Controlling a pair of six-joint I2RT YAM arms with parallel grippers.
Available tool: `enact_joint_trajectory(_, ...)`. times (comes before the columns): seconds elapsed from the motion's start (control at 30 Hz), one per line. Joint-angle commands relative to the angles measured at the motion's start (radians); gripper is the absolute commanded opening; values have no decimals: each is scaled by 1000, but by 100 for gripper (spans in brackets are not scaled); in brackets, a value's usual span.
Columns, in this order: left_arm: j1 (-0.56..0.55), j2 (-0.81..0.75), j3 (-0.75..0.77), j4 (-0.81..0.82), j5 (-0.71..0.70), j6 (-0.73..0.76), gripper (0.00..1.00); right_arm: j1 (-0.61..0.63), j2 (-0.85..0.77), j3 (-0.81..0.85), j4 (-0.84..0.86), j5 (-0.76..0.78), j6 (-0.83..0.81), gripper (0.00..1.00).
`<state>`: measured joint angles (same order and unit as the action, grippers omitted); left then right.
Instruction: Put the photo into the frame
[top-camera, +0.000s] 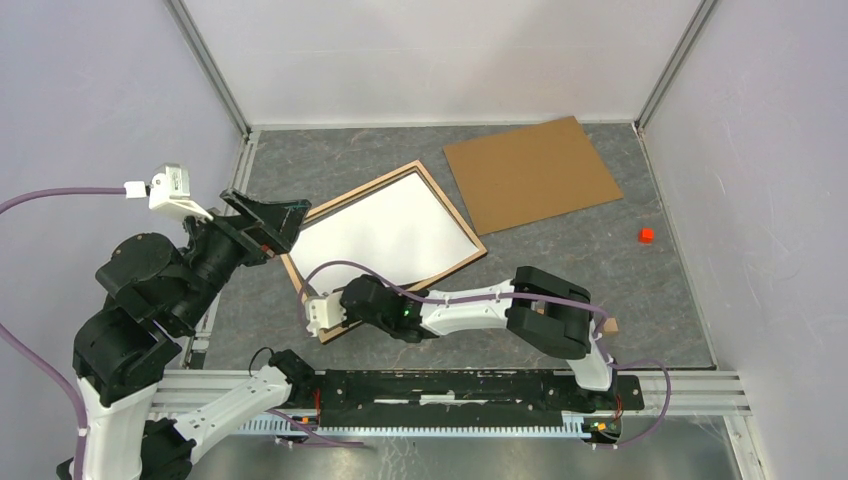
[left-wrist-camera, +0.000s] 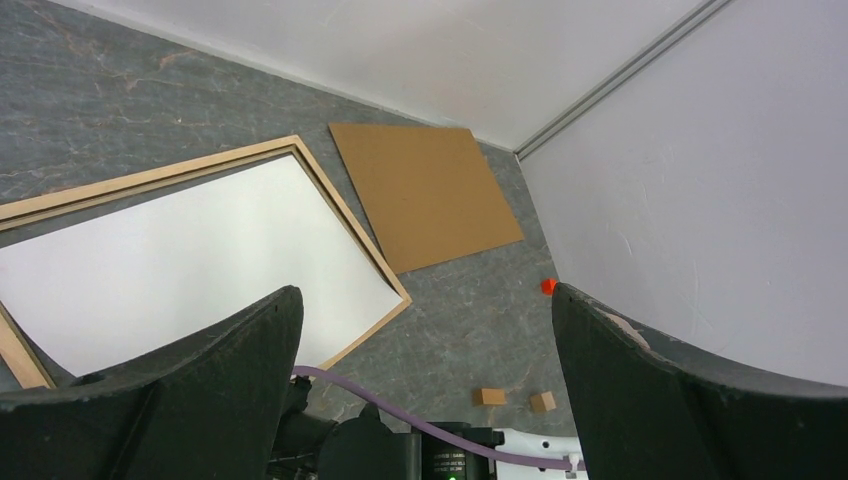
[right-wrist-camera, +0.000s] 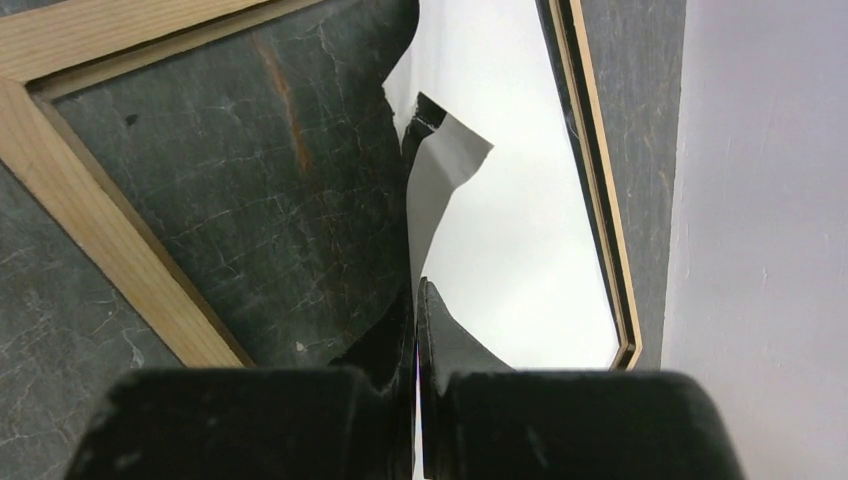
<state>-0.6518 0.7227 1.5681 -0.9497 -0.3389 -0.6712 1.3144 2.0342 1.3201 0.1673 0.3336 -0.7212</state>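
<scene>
The right fingers (right-wrist-camera: 455, 350) pinch the near-left corner of the photo (top-camera: 385, 235), which lies white side up inside the frame (top-camera: 458, 205). The left fingers (left-wrist-camera: 230, 370) stand wide apart, raised left of it.

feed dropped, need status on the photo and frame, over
Left pincer open, hovering left of frame. Right pincer shut on photo edge, photo white side up in frame. Backing board lies clear.

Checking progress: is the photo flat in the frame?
Not flat: the photo's corner curls up into the shut right gripper; the rest lies in the frame.
</scene>
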Motion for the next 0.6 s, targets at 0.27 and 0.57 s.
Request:
enact_joint_trajectory(0.27,2,15,23,-4,0,55,100,-26,30,47,59,47,32,0)
enact_joint_trajectory(0.57,3,12,14,-4,3,53,100,-20,25,39,103,-27,13,2)
